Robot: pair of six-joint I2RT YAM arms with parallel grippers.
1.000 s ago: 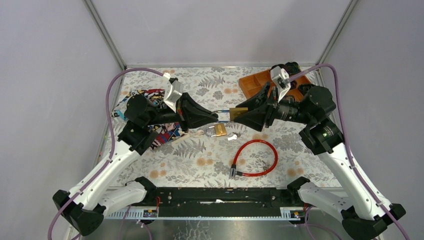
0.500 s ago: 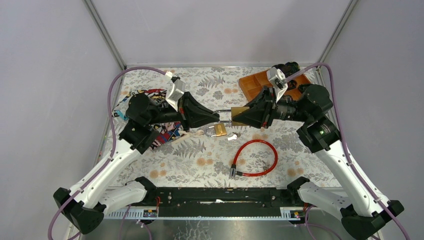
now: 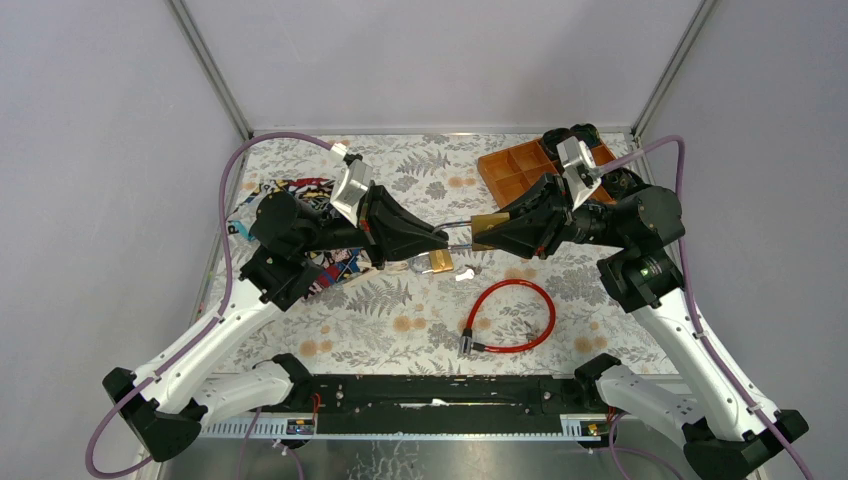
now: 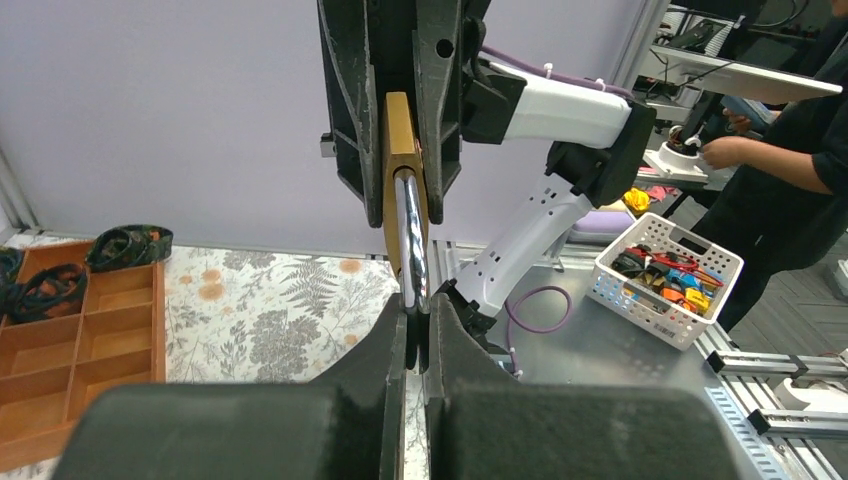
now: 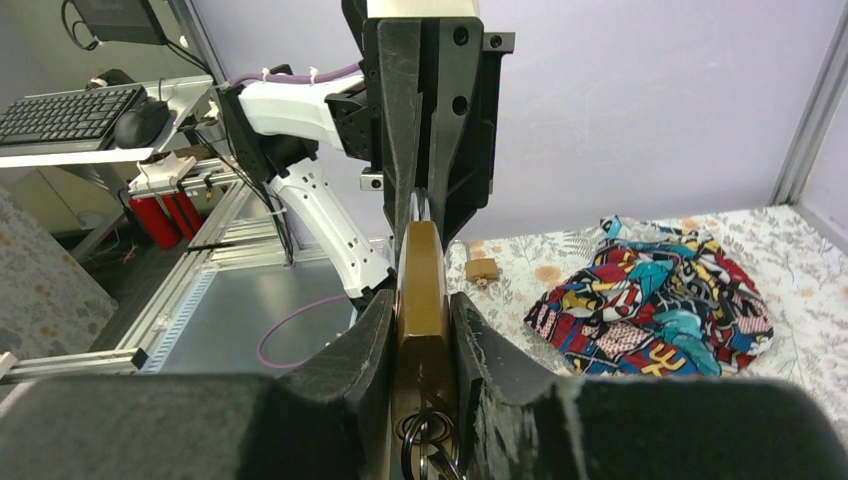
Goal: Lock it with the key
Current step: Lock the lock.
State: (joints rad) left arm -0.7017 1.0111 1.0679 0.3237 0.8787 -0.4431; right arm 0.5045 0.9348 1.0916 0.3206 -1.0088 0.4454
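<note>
Top external view: over the last second the right arm's jaws have narrowed. The right gripper (image 3: 482, 233) clamps the rectangular brass padlock (image 3: 488, 221), raised between both grippers. The left gripper (image 3: 441, 240), fully closed, pinches its silver steel shackle (image 4: 411, 235). Only the right wrist view shows the dark key ring (image 5: 425, 440) at the padlock's near end.

Floral table cover (image 3: 400, 330) spans the work surface. Multicoloured patterned cloth (image 5: 660, 300) lies crumpled at the far left. Orange compartment tray (image 3: 512, 166) sits far right, with dark coiled bands (image 4: 125, 245) in it. Red cable loop (image 3: 510, 284) lies near centre, well apart from the tray.
</note>
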